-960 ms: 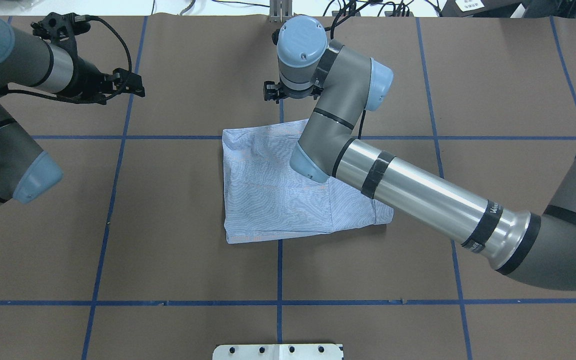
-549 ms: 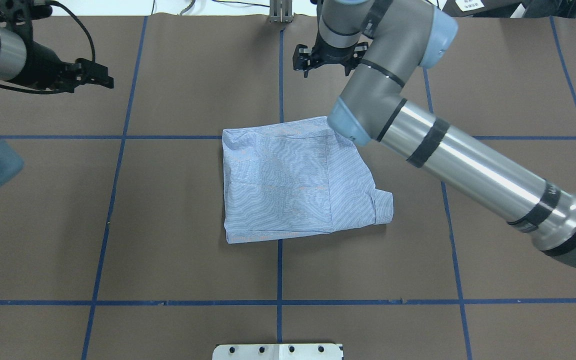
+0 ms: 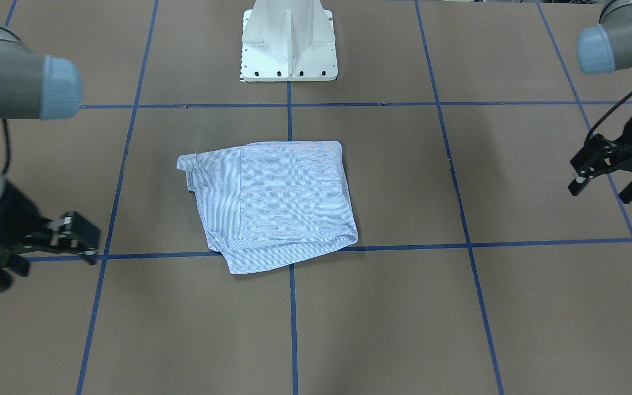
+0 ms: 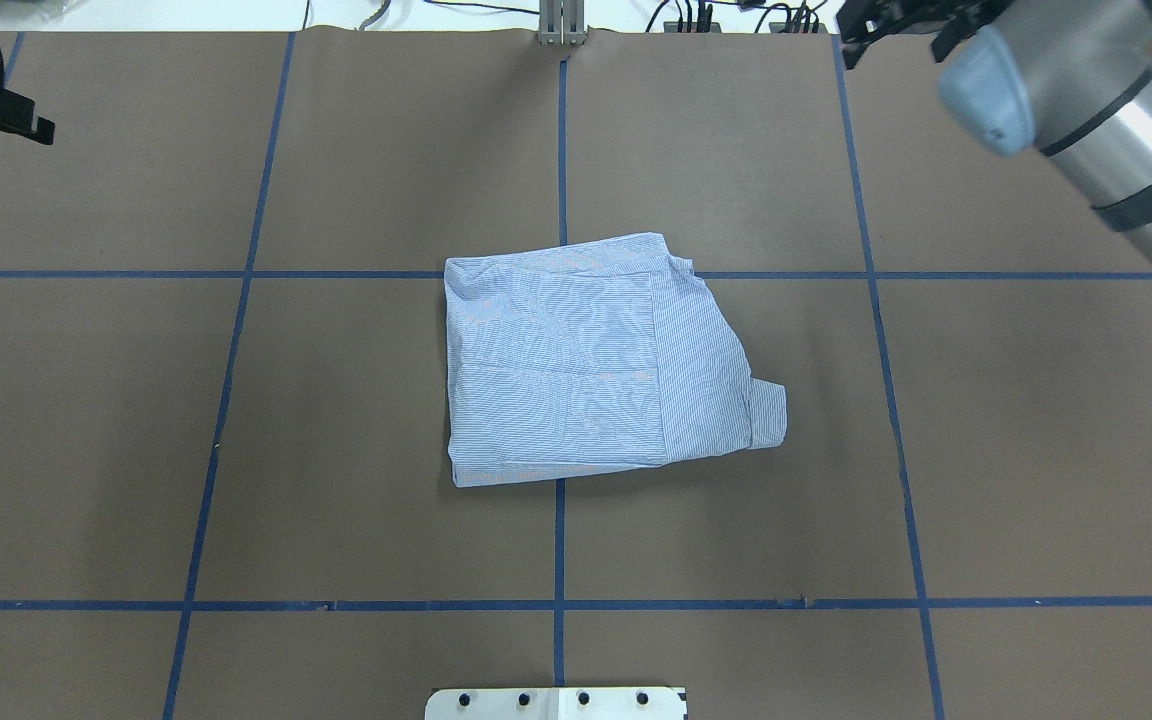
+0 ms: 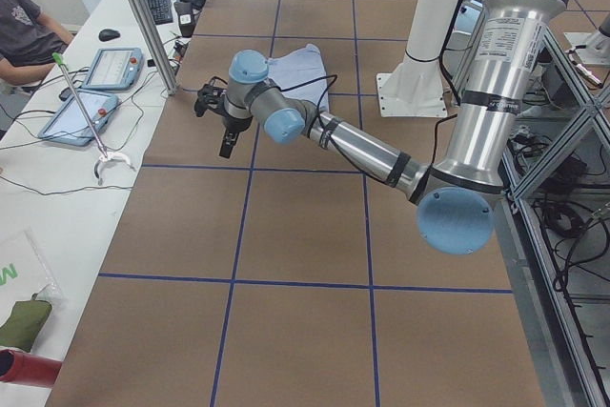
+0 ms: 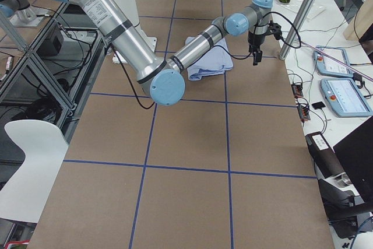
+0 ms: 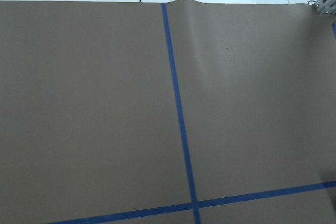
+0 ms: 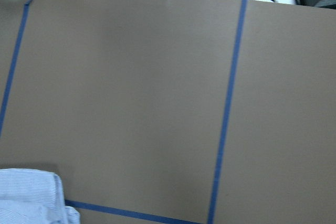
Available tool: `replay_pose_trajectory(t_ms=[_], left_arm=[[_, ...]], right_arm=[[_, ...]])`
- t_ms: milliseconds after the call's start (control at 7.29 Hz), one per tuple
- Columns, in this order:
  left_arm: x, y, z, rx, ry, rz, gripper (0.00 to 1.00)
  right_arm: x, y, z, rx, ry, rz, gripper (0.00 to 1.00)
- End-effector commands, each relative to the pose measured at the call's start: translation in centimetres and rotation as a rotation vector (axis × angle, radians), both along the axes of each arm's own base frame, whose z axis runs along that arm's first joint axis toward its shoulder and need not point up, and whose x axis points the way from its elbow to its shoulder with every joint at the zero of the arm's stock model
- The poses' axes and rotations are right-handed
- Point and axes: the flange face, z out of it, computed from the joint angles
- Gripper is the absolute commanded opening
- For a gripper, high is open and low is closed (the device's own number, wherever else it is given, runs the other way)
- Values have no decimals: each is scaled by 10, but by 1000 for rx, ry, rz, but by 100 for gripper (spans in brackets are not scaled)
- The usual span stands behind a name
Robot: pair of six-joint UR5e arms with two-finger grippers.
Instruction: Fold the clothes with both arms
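The light blue striped shirt [image 4: 586, 360] lies folded into a rough rectangle at the table's middle, with a cuff sticking out at its right. It also shows in the front view [image 3: 277, 203] and at the lower left corner of the right wrist view [image 8: 31, 198]. My left gripper [image 3: 601, 189] is open and empty, above the table well to the shirt's left; it shows at the overhead view's far left edge [image 4: 31, 125]. My right gripper [image 3: 94, 247] is open and empty, at the far right corner in the overhead view [image 4: 896, 25]. Neither gripper touches the shirt.
The white pedestal base [image 3: 288, 44] stands at the robot's side of the table. Blue tape lines [image 4: 558, 540] grid the brown surface. Beyond the far edge are an aluminium post [image 5: 143, 16], tablets [image 5: 105, 69] and a seated person [image 5: 24, 21].
My right arm has swung off the shirt, up and out to the far right corner. My left gripper has drawn further left. The shirt has stayed in place.
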Motion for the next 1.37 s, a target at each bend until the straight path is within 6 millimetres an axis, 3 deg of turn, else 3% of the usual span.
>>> replay_pose_trajectory(t_ms=[0, 274, 549, 686, 823, 960, 1234], left_arm=[[-68, 3, 41, 14, -105, 28, 99], [-125, 25, 94, 58, -187, 73, 99], [-170, 43, 145, 16, -196, 65, 99], [-167, 53, 150, 11, -142, 84, 99], [-180, 53, 148, 22, -137, 58, 99], [-187, 54, 140, 60, -138, 40, 99], [-187, 61, 173, 2, -138, 42, 99]], right_arm=[[107, 4, 85, 37, 23, -38, 100], [181, 17, 136, 67, 73, -91, 100], [215, 66, 210, 27, 86, -114, 100], [230, 94, 235, -2, 78, -95, 100], [231, 113, 253, -32, 77, -92, 100], [241, 120, 262, -51, 67, -76, 100], [250, 154, 288, -94, 66, -63, 100]])
